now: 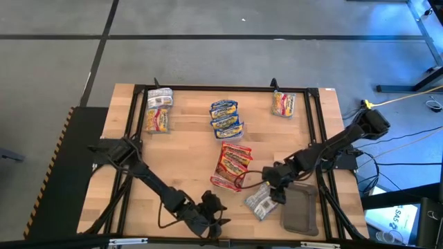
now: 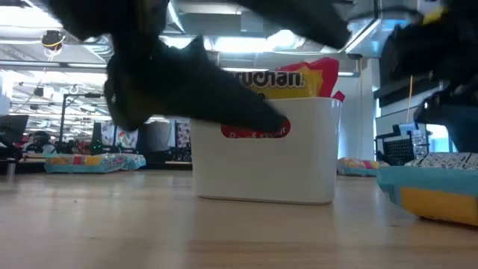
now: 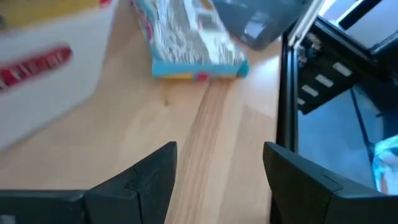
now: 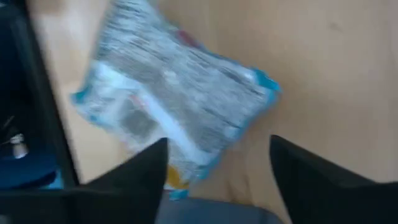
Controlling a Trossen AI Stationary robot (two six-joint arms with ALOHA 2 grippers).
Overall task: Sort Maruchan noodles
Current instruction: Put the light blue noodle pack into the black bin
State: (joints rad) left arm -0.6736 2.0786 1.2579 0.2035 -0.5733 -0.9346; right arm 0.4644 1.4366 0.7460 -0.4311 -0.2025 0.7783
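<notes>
The left gripper (image 1: 216, 223) sits low at the near edge of the pale, straight-grained wooden table (image 1: 187, 166), its two dark wedge-shaped fingers (image 3: 146, 180) spread wide with only bare wood between them. Ahead of those jaws, well clear of them, lies a flat crinkly silver packet (image 3: 189, 37) with a blue sealed edge, and off to one side stands a smooth white tray (image 3: 43, 74) holding red and yellow packets (image 1: 232, 164). Farther across the table lie a silver and yellow pair (image 1: 158, 111), a stack of blue ones (image 1: 226, 119) and one more yellow packet (image 1: 284, 104). The right gripper (image 1: 275, 185) hangs just over the silver packet, jaws parted and gripping nothing; the packet lies flat on the wood just beyond its fingertips, beside a dark grey tray (image 1: 301, 214) with rounded corners.
</notes>
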